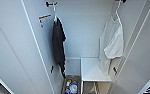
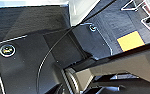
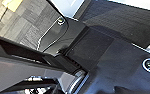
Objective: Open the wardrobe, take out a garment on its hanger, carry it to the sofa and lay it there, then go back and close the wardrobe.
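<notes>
Hanging inside the open wardrobe (image 1: 13, 45), the garment (image 1: 112, 45) looks thin and white.

Dark grey carpet tiles (image 3: 23, 22) cover the floor, with a yellow square patch (image 2: 130, 40) on it. A white wall edge (image 2: 82, 8) meets the carpet; light is even.
</notes>
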Robot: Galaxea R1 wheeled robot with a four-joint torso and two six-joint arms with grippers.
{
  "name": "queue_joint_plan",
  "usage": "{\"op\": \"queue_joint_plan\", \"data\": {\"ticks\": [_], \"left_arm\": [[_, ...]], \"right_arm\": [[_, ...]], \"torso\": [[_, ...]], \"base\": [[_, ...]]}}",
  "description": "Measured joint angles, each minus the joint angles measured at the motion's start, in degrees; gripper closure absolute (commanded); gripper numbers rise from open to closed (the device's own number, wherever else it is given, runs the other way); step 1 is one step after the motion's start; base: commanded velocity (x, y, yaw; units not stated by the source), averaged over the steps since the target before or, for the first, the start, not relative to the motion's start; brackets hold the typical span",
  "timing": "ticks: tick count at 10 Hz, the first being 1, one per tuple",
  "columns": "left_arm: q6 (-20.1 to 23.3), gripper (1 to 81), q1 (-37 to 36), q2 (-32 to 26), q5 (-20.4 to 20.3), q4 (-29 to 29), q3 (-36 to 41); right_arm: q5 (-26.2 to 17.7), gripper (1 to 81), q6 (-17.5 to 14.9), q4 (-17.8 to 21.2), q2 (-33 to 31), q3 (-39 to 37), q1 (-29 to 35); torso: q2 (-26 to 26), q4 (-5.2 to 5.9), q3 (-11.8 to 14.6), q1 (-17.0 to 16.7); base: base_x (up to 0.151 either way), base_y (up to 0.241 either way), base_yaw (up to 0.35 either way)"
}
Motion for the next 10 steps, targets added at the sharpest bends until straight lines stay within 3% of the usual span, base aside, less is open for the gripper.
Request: {"op": "queue_joint_plan", "data": {"ticks": [3,4,7,10], "left_arm": [[0.0,1.0,0.3,3.5,1.6,0.0,-6.9],[0.0,1.0,0.3,4.8,1.8,0.0,-8.1],[-0.1,1.0,0.8,5.8,2.6,0.0,-8.2],[-0.1,1.0,0.9,5.5,2.7,-0.3,-8.4]], "right_arm": [[-13.1,1.0,-1.0,-17.5,1.8,0.3,1.1],[-15.8,1.0,-2.3,-21.6,2.2,1.0,1.5],[-22.3,1.0,-4.9,-32.1,2.9,2.4,5.0],[-29.1,1.0,-5.0,-37.8,2.0,8.6,7.2]], "torso": [[0.0,0.0,0.0,0.0],[0.0,0.0,0.0,0.0],[0.0,0.0,0.0,0.0],[0.0,0.0,0.0,0.0]], "base": [[0.0,0.0,0.0],[0.0,0.0,0.0],[0.0,0.0,0.0],[0.0,0.0,0.0]]}}
